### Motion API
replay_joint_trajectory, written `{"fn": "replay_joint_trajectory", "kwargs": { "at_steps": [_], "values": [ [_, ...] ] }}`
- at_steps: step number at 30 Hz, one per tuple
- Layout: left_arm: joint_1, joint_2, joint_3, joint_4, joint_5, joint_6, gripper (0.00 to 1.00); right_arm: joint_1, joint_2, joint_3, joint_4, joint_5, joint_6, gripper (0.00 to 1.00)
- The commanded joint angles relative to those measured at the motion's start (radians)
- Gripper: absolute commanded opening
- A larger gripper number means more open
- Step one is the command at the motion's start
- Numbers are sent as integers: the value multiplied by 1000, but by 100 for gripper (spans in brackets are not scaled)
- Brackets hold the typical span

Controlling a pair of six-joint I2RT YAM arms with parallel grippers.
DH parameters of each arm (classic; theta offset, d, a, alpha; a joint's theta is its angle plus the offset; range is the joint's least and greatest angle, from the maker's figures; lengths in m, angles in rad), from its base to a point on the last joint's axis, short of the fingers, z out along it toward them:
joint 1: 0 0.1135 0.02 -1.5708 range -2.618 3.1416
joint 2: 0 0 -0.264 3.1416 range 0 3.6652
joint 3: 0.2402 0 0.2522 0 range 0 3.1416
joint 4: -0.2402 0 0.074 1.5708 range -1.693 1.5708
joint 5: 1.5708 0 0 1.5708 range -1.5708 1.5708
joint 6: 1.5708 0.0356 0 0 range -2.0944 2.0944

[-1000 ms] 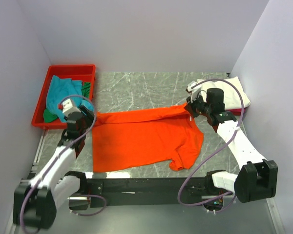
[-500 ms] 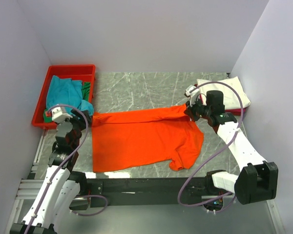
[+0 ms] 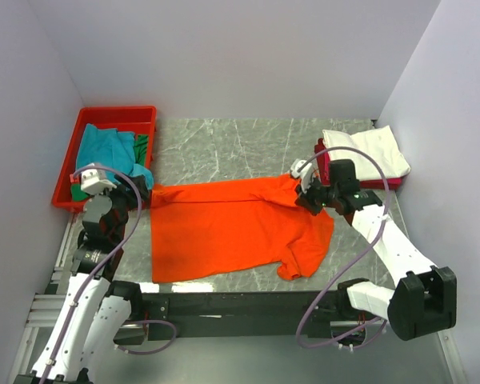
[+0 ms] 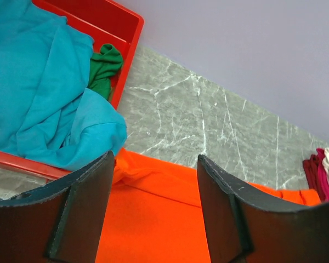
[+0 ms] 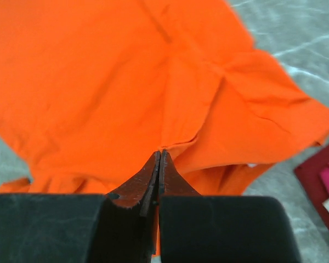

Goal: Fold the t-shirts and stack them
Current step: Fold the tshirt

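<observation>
Orange t-shirt (image 3: 224, 232) below empty right hand (image 5: 160, 156), angled downward.

so the counter (image 3: 240, 148) is a grey-green marble-look slab with pale veins; plain pale walls box it in, back wall (image 3: 224, 56) at the far edge, left wall (image 3: 16, 144) and right wall (image 3: 452, 120) along the sides; black rail (image 3: 240, 304) runs along the near edge; light's soft, even
</observation>
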Motion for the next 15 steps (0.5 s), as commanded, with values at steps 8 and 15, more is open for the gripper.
{"fn": "replay_joint_trajectory", "kwargs": {
  "at_steps": [8,15],
  "values": [
    [-2,-17,121,-77,107,141,68,26,-77,-71,-199,59,-277,49],
    [0,-17,118,-128,157,231,69,3,180,143,-191,-40,-171,66]
  ]
}}
